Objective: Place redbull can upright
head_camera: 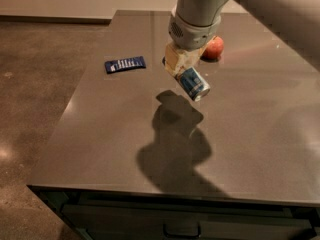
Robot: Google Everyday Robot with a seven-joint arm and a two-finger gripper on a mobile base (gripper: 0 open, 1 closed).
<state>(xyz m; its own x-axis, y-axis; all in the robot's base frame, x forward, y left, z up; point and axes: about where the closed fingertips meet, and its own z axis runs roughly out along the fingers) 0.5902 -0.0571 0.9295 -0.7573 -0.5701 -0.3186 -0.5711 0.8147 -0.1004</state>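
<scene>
The redbull can [193,83] is a slim silver-and-blue can. It hangs tilted in the air above the dark table [110,134], its silver end pointing down and to the right. My gripper [181,66] is shut on the can's upper part and holds it clear of the tabletop; the can's shadow lies below it on the table. The arm comes down from the top right of the view.
A red apple [213,47] sits on the table just behind and to the right of the gripper. A flat dark-blue packet [125,64] with white print lies at the back left. The table's left edge drops to a brown floor, and below its front edge is a dark drawer.
</scene>
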